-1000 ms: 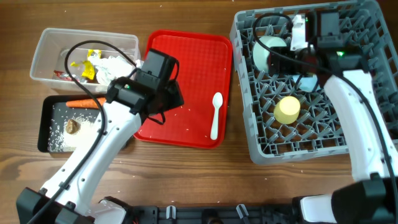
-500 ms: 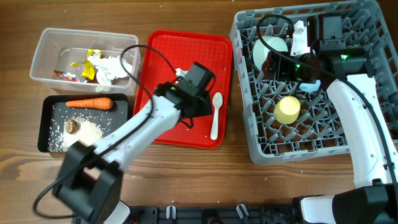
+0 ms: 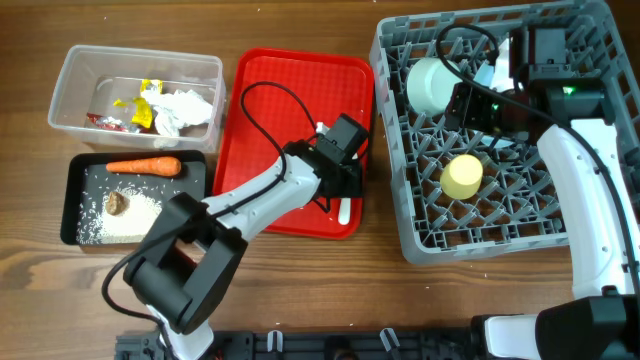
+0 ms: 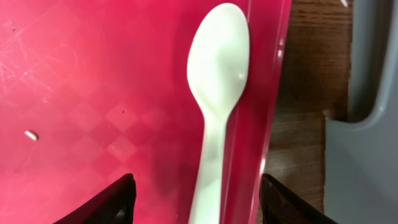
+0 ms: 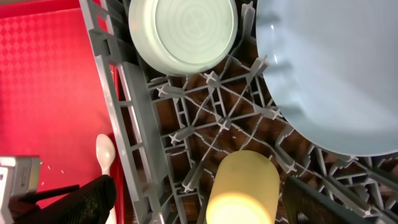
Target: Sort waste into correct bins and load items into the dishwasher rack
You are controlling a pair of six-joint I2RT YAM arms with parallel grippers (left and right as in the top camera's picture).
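As the white spoon (image 4: 217, 93) lies along the red tray's (image 4: 93, 74) right edge, the left pincer (image 4: 196, 202) hangs released, its fingers astride the handle.

white spoon (image 4: 217, 93) lies flat near grey rack (image 3: 392, 140) — yellow cup (image 3: 463, 176), pale bowl (image 3: 430, 85) inside.

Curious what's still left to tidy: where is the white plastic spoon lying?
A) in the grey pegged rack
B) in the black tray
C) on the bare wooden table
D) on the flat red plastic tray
D: the white plastic spoon lies on the flat red plastic tray, close to one of its rims.
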